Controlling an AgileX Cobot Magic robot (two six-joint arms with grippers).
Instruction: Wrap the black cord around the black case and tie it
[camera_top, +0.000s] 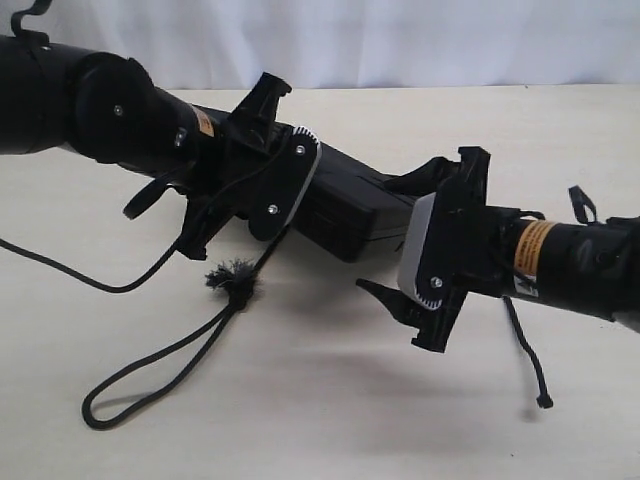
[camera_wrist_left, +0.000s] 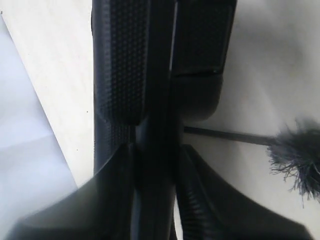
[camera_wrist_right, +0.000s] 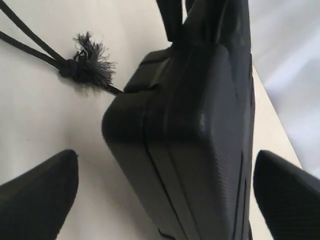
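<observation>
Your right claw (camera_wrist_right: 166, 155) is spread wide with the black case (camera_wrist_right: 200, 120) lying lengthwise straight ahead, its far end pinched by the left claw (camera_wrist_left: 156, 146), nearer the black cord (camera_wrist_right: 87, 65).

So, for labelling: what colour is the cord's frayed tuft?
Dark grey tuft, clearest in right wrist view.

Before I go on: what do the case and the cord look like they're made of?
The case: probably hard moulded plastic, matt black, with a fine stippled grain and a dull sheen on its rounded edges. The cord: looks like braided textile fibre, matt black; its end frays into a fluffy tuft.
</observation>
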